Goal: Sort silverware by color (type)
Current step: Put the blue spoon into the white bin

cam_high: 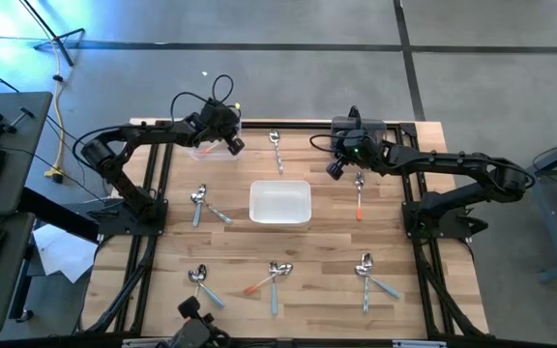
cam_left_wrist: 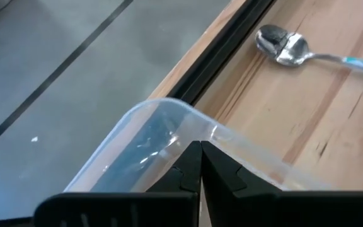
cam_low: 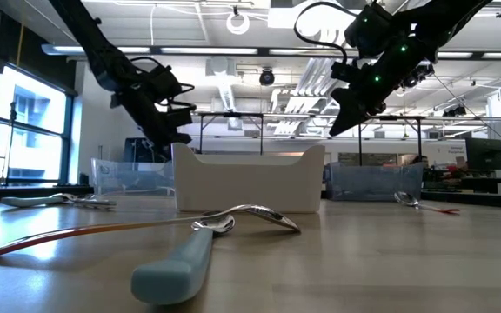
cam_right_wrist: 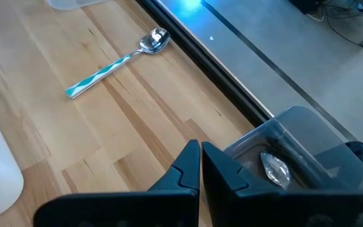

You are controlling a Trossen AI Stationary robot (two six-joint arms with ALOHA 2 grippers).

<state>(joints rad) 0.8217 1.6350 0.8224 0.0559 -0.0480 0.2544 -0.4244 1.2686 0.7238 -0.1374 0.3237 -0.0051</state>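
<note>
Overhead, a white bin [cam_high: 279,203] sits at the middle of the wooden desk [cam_high: 414,300], with a clear bin [cam_high: 217,147] at the far left and another clear bin [cam_high: 360,130] at the far right. The left end effector [cam_high: 234,143] hangs over the left clear bin's edge, fingers pressed together and holding nothing. The right end effector [cam_high: 336,170] hovers just beside the right clear bin, fingers likewise together and empty. Spoons [cam_high: 272,275] lie scattered about the desk: pairs near the left edge, along the near side and toward the near right, one with a striped handle [cam_high: 277,151] between the two clear bins, and one with an orange handle [cam_high: 359,193] under the right arm. One spoon bowl [cam_right_wrist: 274,169] shows inside the right clear bin.
</note>
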